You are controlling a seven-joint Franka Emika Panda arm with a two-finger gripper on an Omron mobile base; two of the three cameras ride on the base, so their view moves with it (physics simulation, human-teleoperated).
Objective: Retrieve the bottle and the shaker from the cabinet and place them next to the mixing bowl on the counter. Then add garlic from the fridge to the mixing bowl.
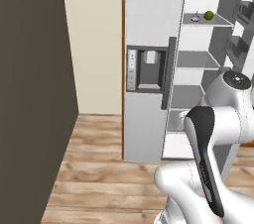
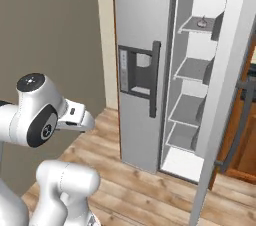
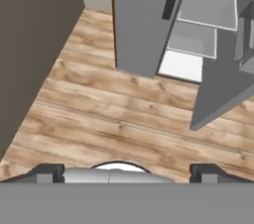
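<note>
One fridge (image 1: pixel 149 29) door open, garlic (image 1: pixel 196 18) beside lime (image 1: pixel 209 15) — top shelf (image 1: pixel 206 21)

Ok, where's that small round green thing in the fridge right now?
The small round green item sits on the open fridge's top shelf in the left base view, right of a small pale object.
</note>
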